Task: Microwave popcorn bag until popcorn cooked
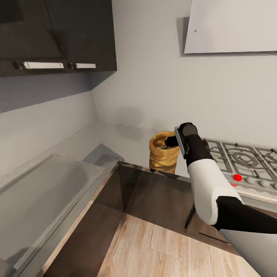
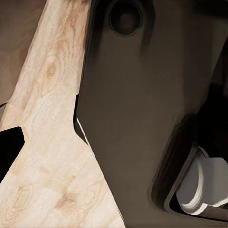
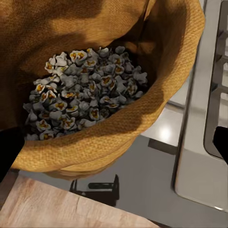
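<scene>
The popcorn bag (image 1: 163, 156), a tan burlap sack with a rolled rim, stands upright on the grey countertop (image 1: 115, 136) just left of the gas hob. My right gripper (image 1: 171, 142) is at the sack's mouth, one dark finger reaching over the rim. In the right wrist view the popcorn (image 3: 80, 92) lies heaped inside the popcorn bag (image 3: 156, 102). The near rim sits between the wide-apart fingertips of the right gripper (image 3: 114, 147), which is open. The left gripper (image 2: 114, 152) points down at the wood floor, a black fingertip (image 2: 9, 149) at the picture's edge. The microwave is out of view.
The gas hob (image 1: 242, 157) with grates and a red knob lies right of the sack. Dark upper cabinets (image 1: 57, 34) hang at the left and a flat grey hood (image 1: 231, 27) at the upper right. A pale grey raised panel (image 1: 46, 184) lies on the left counter run. Wood floor (image 1: 154, 246) lies below.
</scene>
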Robot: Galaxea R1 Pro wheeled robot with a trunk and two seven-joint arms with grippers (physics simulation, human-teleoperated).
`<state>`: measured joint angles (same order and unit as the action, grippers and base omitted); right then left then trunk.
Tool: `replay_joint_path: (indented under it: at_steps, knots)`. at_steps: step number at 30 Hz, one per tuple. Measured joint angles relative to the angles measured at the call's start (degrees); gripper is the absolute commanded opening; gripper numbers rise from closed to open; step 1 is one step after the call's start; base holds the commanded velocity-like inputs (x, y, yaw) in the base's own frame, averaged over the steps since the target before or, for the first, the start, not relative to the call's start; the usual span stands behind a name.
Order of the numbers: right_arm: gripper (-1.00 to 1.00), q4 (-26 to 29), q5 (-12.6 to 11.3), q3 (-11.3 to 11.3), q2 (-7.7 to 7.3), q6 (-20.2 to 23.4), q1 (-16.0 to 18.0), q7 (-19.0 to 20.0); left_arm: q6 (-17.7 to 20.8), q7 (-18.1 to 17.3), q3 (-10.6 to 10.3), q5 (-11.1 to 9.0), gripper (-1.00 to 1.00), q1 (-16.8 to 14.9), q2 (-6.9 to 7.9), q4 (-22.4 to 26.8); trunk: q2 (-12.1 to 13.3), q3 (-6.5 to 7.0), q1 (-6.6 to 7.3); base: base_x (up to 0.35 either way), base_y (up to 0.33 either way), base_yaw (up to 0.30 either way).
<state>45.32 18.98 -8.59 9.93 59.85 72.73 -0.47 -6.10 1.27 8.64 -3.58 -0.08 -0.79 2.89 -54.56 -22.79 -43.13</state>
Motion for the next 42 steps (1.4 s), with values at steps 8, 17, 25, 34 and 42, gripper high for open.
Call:
replay_joint_path:
  at_steps: [8, 17, 25, 34, 42]
  knots:
    - [1.0, 0.0, -0.3, -3.6, 0.0, 0.0, 0.0, 0.0, 0.0, 0.1, 0.0, 0.0, 1.0, 0.0, 0.01, 0.0, 0.0, 0.0, 0.0, 0.0, 0.0, 0.18]
    - [1.0, 0.1, 0.0, -5.1, 0.0, 0.0, 0.0, -1.5, 0.0, 0.1, 0.0, 0.0, 1.0, 0.0, 0.01, 0.0, 0.0, 0.0, 0.0, 0.0, 0.0, 0.012]
    - [1.0, -1.5, -0.7, -12.0, 0.0, 0.0, 0.0, -9.7, 0.0, 0.1, 0.0, 0.0, 1.0, 0.0, 0.01, 0.0, 0.0, 0.0, 0.0, 0.0, 0.0, 0.0]
    - [1.0, -2.0, -3.3, -12.2, -0.01, 0.0, 0.0, -10.3, 0.0, 0.1, 0.0, 0.0, 1.0, 0.0, -0.07, 0.0, 0.0, 0.0, 0.01, 0.026, 0.0, 0.0]
    - [1.0, -2.0, -3.3, -12.3, 0.0, 0.0, 0.0, -10.3, 0.0, 0.0, 0.0, 0.0, 1.0, 0.0, -0.04, 0.0, 0.0, 0.0, 0.01, 0.145, 0.0, 0.0]
